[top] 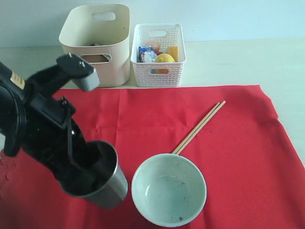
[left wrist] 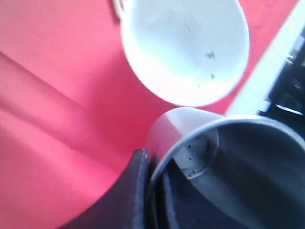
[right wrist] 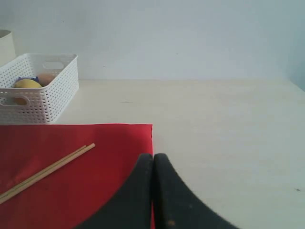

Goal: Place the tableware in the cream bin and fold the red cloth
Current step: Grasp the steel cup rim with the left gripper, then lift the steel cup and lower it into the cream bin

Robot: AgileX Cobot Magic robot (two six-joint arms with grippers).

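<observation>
My left gripper is shut on the rim of the steel cup, one finger inside and one outside. The cup tilts over the near left of the red cloth. In the left wrist view the gripper pinches the cup wall, and the pale green bowl sits just beyond. That bowl stands upright to the cup's right. Wooden chopsticks lie diagonally behind it. The cream bin stands at the back left. My right gripper is shut and empty held well above the table, out of the exterior view.
A white perforated basket with a lemon and other food stands right of the cream bin; it also shows in the right wrist view as the basket. Bare pale table stretches to the right of the cloth.
</observation>
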